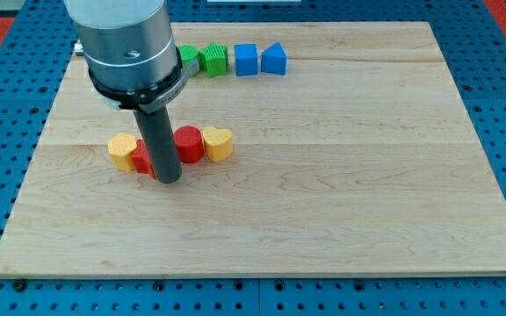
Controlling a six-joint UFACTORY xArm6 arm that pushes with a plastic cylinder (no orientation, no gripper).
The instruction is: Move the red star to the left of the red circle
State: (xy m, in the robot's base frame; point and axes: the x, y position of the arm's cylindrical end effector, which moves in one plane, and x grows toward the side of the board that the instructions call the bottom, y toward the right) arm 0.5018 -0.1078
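Note:
The red star [142, 161] lies left of centre on the wooden board [341, 175], mostly hidden behind my rod. The red circle [189, 144] sits just to its right, close to or touching it. My tip [168, 179] rests on the board at the star's lower right edge, just below and left of the red circle. A yellow block [122, 151] touches the star on the left. A yellow heart [219, 142] touches the red circle on the right.
Along the view's top stand a green block [211, 60], partly another green block [186, 55] behind the arm, a blue cube [246, 59] and a blue pointed block [274, 59]. A blue pegboard surrounds the board.

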